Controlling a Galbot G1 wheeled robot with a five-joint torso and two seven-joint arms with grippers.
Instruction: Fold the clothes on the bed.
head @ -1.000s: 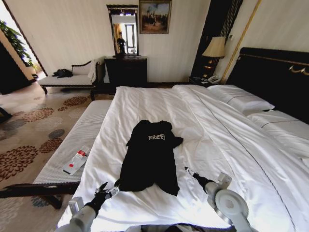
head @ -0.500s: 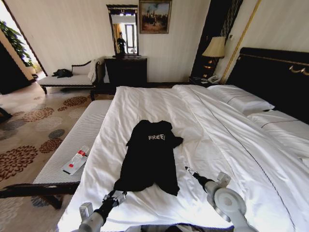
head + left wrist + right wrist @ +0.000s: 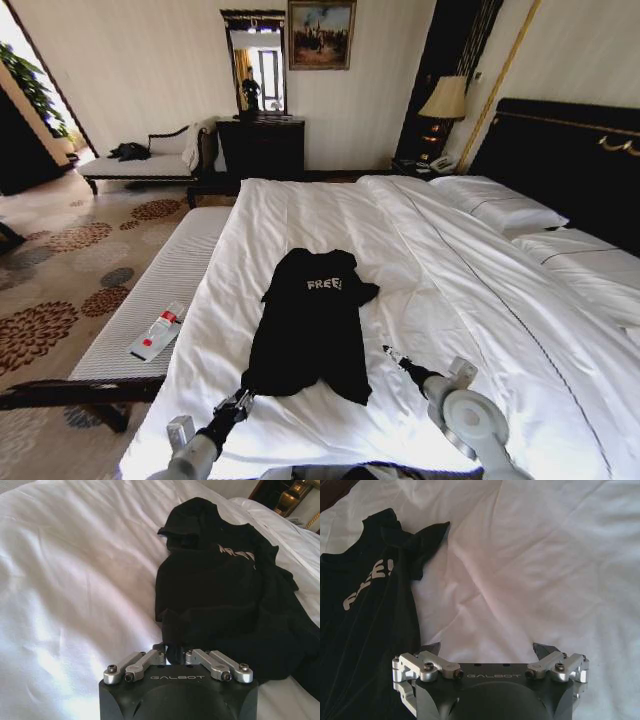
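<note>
The left gripper (image 3: 243,398) sits at the near left corner of the black T-shirt (image 3: 310,325), its fingers drawn together and pinching a fold of the hem, as the left wrist view shows (image 3: 174,652). The right gripper (image 3: 390,354) hovers just beside the shirt's near right edge, over bare white duvet; in the right wrist view its fingers (image 3: 431,647) are spread wide with nothing between them.

The shirt lies rumpled on the bed (image 3: 450,300), its white "FREE!" lettering facing up toward the far end and one sleeve flared out to the right. Nothing lies on top of the shirt.

Left of the shirt, beyond the bed's edge, a pale padded bench (image 3: 160,290) runs alongside, carrying a small white-and-red object (image 3: 157,334). Farther from the shirt, white pillows (image 3: 505,208) rest against the dark headboard (image 3: 570,160), with a lamp (image 3: 445,100) beside it. Against the far wall stand a dark dresser (image 3: 262,145) with a mirror (image 3: 253,62), and a chaise (image 3: 145,160).
</note>
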